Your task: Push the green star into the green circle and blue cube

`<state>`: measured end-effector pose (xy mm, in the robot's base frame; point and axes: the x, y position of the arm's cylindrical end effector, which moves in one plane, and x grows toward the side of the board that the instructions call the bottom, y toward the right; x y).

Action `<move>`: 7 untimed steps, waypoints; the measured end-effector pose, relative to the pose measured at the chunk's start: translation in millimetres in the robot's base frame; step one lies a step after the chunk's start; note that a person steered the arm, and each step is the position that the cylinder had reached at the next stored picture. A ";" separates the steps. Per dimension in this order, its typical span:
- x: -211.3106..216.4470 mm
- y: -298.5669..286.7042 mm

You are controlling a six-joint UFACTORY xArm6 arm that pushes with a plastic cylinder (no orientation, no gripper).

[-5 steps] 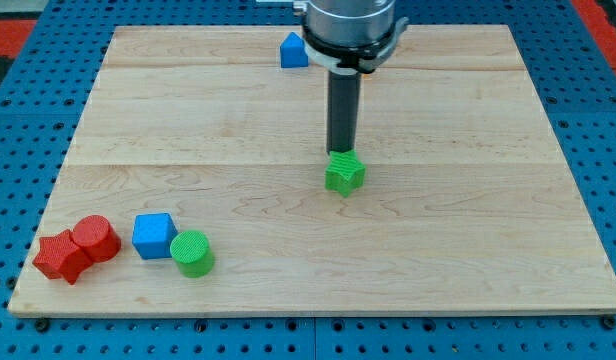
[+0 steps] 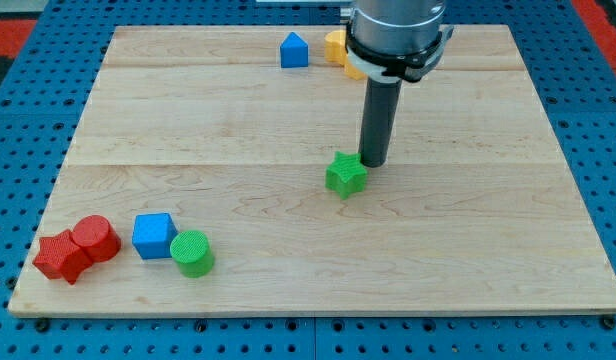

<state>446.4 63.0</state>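
Note:
The green star (image 2: 346,175) lies near the middle of the wooden board (image 2: 468,230). My tip (image 2: 374,163) stands just to the star's upper right, close to or touching its edge. The green circle (image 2: 192,252) sits near the view's bottom left, with the blue cube (image 2: 153,235) touching it on its left. Both are far to the lower left of the star.
A red cylinder (image 2: 95,238) and a red star (image 2: 61,256) sit left of the blue cube. A blue triangular block (image 2: 294,50) lies at the view's top. An orange-yellow block (image 2: 338,46) shows beside it, partly hidden by the arm.
My tip has moved from directly above the green star to its upper right. The arm's shift uncovered the orange-yellow block. The star has barely moved.

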 end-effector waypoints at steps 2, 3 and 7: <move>39.3 -53.8; 46.7 -79.1; 55.0 -158.7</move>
<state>501.4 -95.7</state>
